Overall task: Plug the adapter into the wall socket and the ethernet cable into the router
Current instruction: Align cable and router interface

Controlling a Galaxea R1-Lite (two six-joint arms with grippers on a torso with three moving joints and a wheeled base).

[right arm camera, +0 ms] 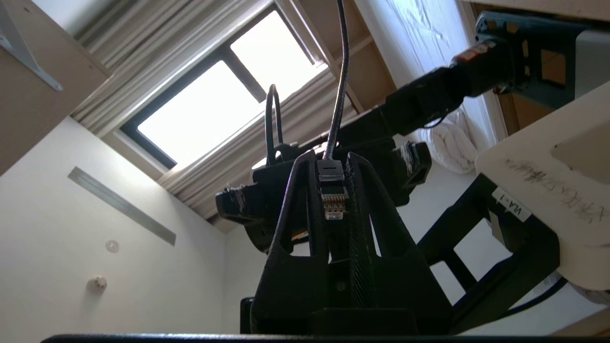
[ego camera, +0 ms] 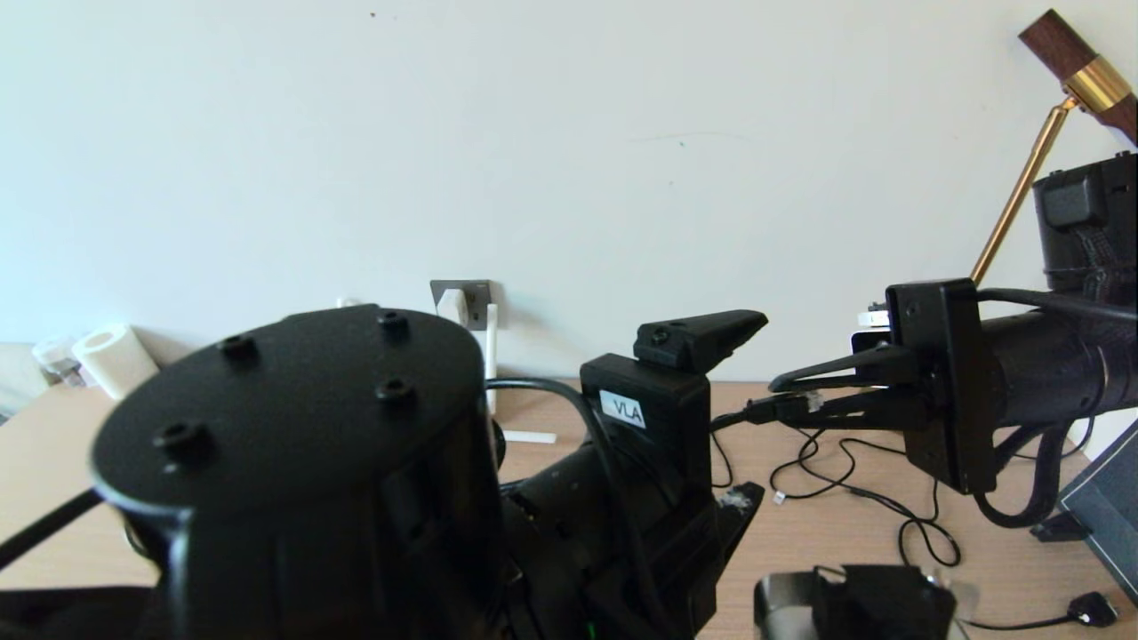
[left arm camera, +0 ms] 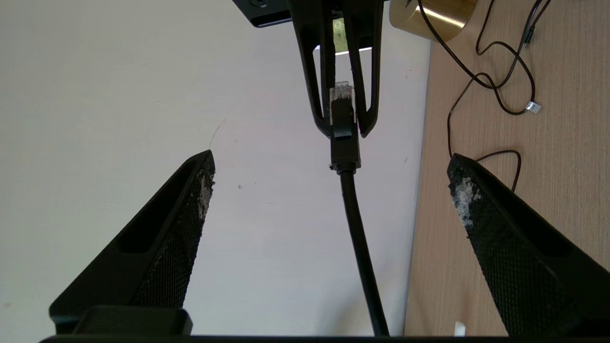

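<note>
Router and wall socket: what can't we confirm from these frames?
- Router: head view, mostly hidden behind the left arm.
- Wall socket: head view, partly behind the adapter and left arm; seating unreadable.
- Ethernet cable: held in the shut right gripper; far end cut off by the left wrist view's edge.
- Left gripper: open, empty.

1. My right gripper [right arm camera: 333, 190] is clamped on the ethernet cable [right arm camera: 339, 85], clear plug tip (gold contacts showing) betw. my fingers [right arm camera: 295, 214].
2. Cable runs off toward my left gripper [right arm camera: 329, 181], just beyond, spread wide.
3. Bright window [right arm camera: 214, 100] w/ curtains behind.
</note>
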